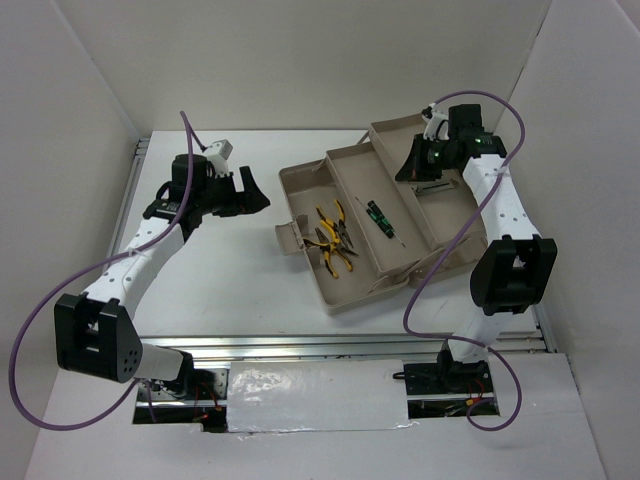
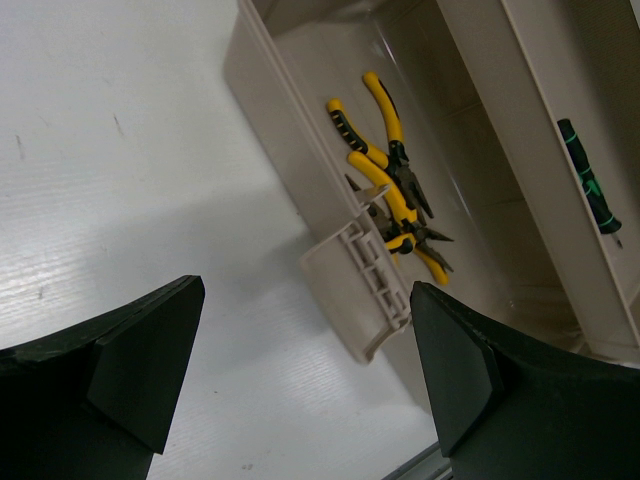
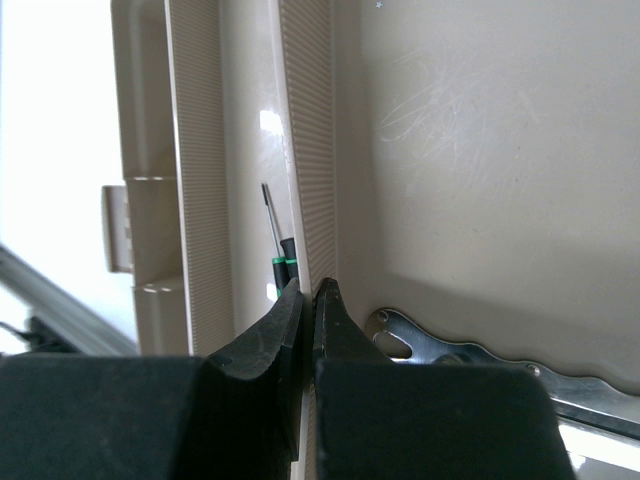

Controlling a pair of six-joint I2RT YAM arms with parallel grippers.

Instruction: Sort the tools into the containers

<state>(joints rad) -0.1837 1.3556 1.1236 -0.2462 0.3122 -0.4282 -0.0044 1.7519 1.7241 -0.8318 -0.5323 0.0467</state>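
The beige toolbox (image 1: 303,179) lies open mid-table. Three yellow-and-black pliers (image 1: 333,238) lie in its deep tub, also in the left wrist view (image 2: 395,185). Dark screwdrivers with green marks (image 1: 383,222) lie in the middle tray, seen in both wrist views (image 2: 590,185) (image 3: 280,255). A flat grey metal piece (image 3: 470,350) lies in the far right tray. My left gripper (image 1: 248,190) is open and empty, above the table left of the box (image 2: 305,290). My right gripper (image 1: 425,165) is shut and empty by the ribbed tray wall (image 3: 305,150), its fingertips meeting.
The toolbox's latch flap (image 1: 290,237) sticks out toward the left gripper (image 2: 360,290). White walls close in the table on three sides. A metal rail (image 1: 330,345) runs along the near edge.
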